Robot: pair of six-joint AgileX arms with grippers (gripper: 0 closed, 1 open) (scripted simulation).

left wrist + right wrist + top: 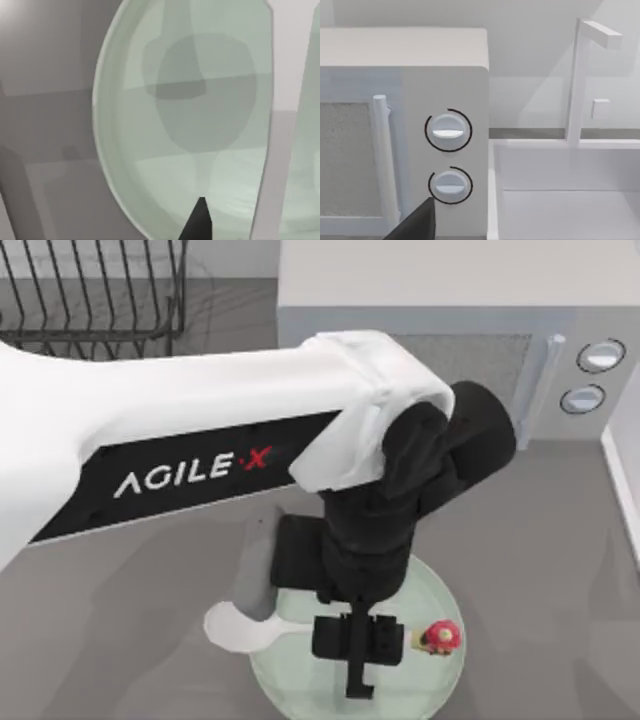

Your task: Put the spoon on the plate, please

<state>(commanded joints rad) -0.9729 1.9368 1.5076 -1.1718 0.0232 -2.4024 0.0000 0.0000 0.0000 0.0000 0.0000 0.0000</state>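
Observation:
The pale mint-green plate (435, 595) lies near the table's front edge, right of centre. My left arm reaches across the table, and my left gripper (360, 672) hangs over the plate's middle, pointing down. The white spoon (240, 628) has its bowl outside the plate's left rim, and its handle runs right, across the rim, until it disappears under the gripper. I cannot see whether the gripper touches it. In the left wrist view the plate (150, 165) is close below, with a pale strip (265, 150) across it that may be the handle. My right gripper (415, 225) is parked facing the microwave.
A tiny red mushroom-like ornament on the end of the spoon's handle is over the plate's right part. A white microwave (450, 350) with two dials (448, 131) is behind the plate. A wire dish rack (95, 290) sits at the back left, and a white sink (570, 200) at the right.

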